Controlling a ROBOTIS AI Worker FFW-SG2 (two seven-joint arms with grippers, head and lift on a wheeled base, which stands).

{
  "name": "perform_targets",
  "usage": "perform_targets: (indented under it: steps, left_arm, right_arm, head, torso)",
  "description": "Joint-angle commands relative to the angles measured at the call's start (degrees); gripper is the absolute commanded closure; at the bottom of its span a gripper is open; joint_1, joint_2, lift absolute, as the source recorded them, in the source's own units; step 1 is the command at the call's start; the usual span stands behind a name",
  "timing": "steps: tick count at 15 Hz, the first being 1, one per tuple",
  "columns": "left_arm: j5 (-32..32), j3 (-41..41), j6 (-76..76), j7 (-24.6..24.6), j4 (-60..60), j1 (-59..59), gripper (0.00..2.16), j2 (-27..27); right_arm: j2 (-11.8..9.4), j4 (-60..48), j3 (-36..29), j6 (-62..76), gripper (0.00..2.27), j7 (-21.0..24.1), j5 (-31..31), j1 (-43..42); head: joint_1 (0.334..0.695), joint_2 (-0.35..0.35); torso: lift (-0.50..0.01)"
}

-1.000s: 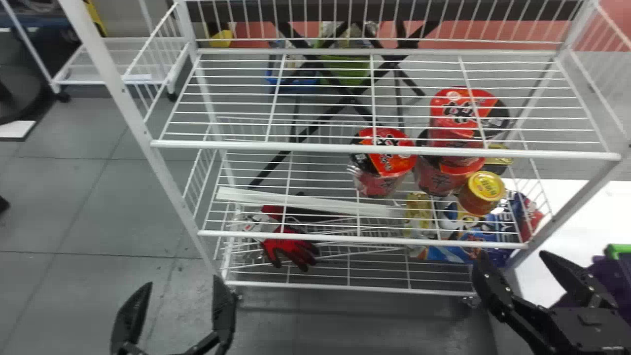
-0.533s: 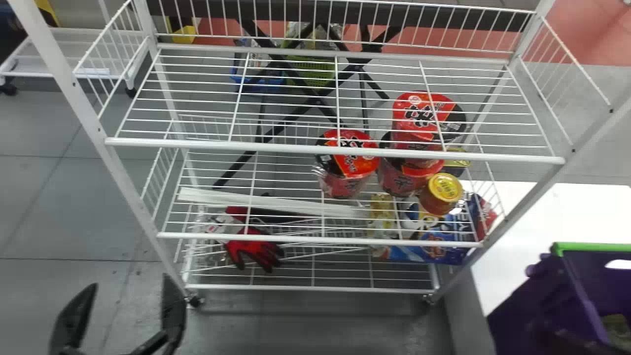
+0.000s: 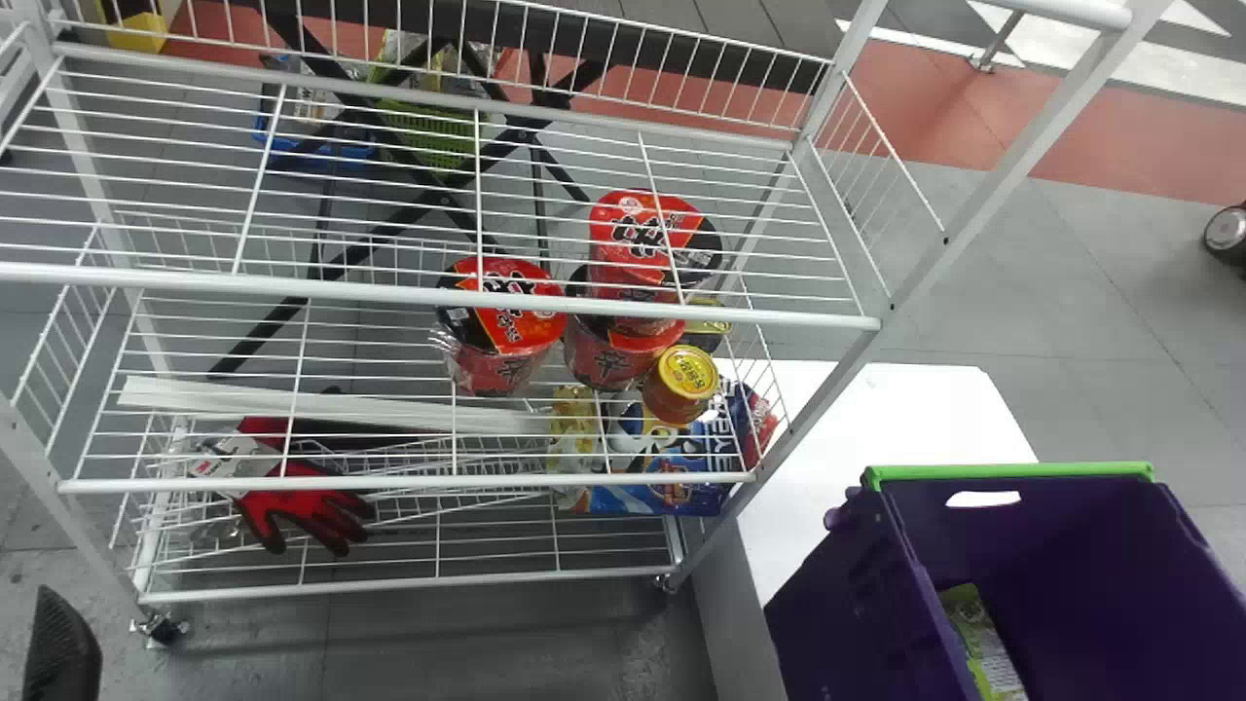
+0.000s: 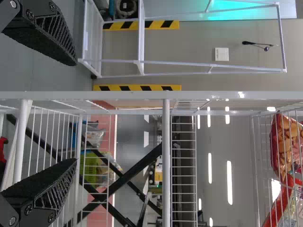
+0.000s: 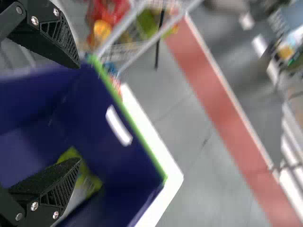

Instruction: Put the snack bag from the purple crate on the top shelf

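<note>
The purple crate (image 3: 1051,545) with its green rim stands at the lower right in the head view. A green and white snack bag (image 3: 985,643) lies inside against its left wall. One finger of my left gripper (image 3: 60,647) shows at the bottom left corner. In the left wrist view the left gripper (image 4: 75,112) is open beside the wire rack (image 4: 165,156), empty. My right gripper (image 5: 79,113) is open over the crate (image 5: 94,99) in the right wrist view, one fingertip overlapping the view of the bag (image 5: 92,183) below. A high rack rail (image 3: 1061,12) crosses the top right.
The white wire rack (image 3: 458,482) carries red noodle cups (image 3: 501,326), a yellow-lidded can (image 3: 681,385), blue packages (image 3: 662,487) and red gloves (image 3: 302,511). Beside it stands a white table (image 3: 905,414). Red snack packs (image 4: 284,146) sit on a rack level in the left wrist view.
The head view has swung right, so the rack has shifted left and the crate has come into view. The right gripper has left the head view; most of the left one has too.
</note>
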State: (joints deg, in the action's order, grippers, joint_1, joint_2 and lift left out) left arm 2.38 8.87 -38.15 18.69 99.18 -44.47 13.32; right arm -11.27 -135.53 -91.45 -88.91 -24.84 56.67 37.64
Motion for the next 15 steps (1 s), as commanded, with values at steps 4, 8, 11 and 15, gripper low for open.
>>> perform_targets:
  steps: [4, 8, 11, 15]
  left_arm:
    - [0.17, 0.01, -1.44, -0.06, -1.19, 0.17, 0.09, -0.14]
    - [1.57, -0.26, -1.27, -1.55, -2.24, 1.23, 0.09, 0.92]
    - [1.66, -0.34, -1.27, -1.73, -2.68, 1.49, 0.09, 1.01]
    - [2.01, -0.52, -1.62, -1.73, -3.3, 1.67, 0.09, 1.09]
  right_arm:
    - [-6.4, 16.44, 27.38, -1.17, 0.13, -1.7, -31.44, 2.61]
    - [-11.32, 32.0, 34.06, -1.17, 0.14, -3.9, -40.58, 0.51]
    - [-14.84, 40.35, 40.48, -1.17, 0.14, -6.71, -47.7, -3.1]
    - [-16.95, 47.73, 49.35, -1.17, 0.16, -10.93, -56.32, -6.7]
  head:
    - [0.695, -0.35]
    - [0.695, -0.35]
    - [0.695, -0.35]
    - [0.695, -0.35]
  torso:
    - [-0.452]
    - [-0.452]
    - [-0.452]
    - [-0.452]
